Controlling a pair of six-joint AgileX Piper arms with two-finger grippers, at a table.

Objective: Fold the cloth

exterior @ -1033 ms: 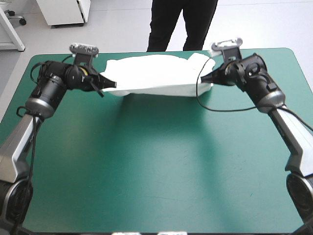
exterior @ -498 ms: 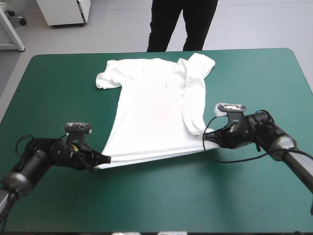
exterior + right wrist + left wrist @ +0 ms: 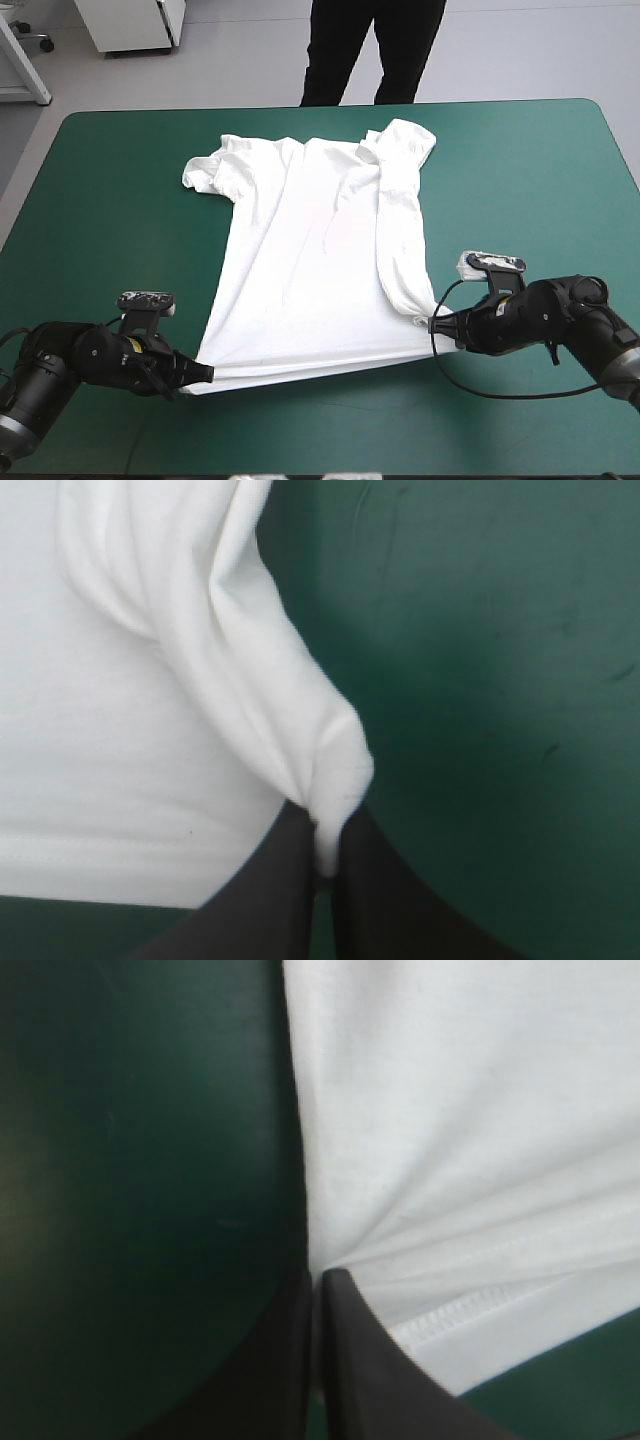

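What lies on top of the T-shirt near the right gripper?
A long fold of the T-shirt itself, running from the far sleeve to the right gripper. The cloth under this fold is covered, so I cannot see it.

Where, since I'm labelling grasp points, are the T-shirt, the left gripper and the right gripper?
T-shirt (image 3: 310, 260), high view, middle of its spread body.
left gripper (image 3: 207, 373), high view, fingertips pinching one near hem corner.
right gripper (image 3: 434, 324), high view, fingertips pinching the hem's other end.
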